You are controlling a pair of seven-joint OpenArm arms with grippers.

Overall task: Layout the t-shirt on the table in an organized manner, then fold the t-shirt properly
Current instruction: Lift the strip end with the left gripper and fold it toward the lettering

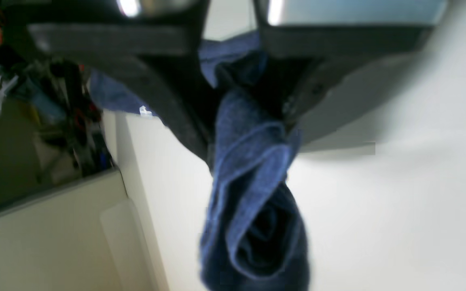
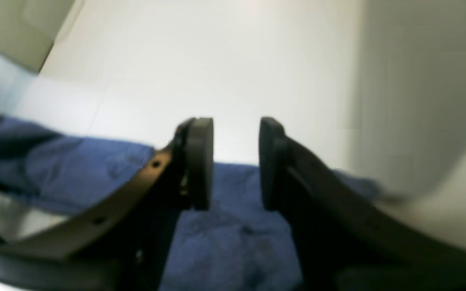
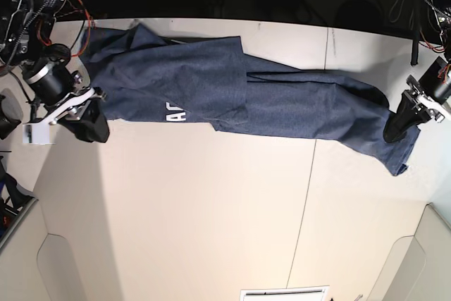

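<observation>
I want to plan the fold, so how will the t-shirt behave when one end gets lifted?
Likely floppy: the t-shirt hangs in a limp roll from the left end effector. Probably it drags instead of sliding whole, since it lies bunched in folds across the table. It looks light and unlikely to slip from the pinch.

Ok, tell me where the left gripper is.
In the base view the left gripper is at the table's right edge, shut on the t-shirt's right end, which hangs from it.

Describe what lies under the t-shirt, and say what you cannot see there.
Under the t-shirt lies the off-white table; its dark seam runs up and vanishes beneath the fabric. Whatever else lies beneath is covered. One end hangs from the left pincer.
</observation>
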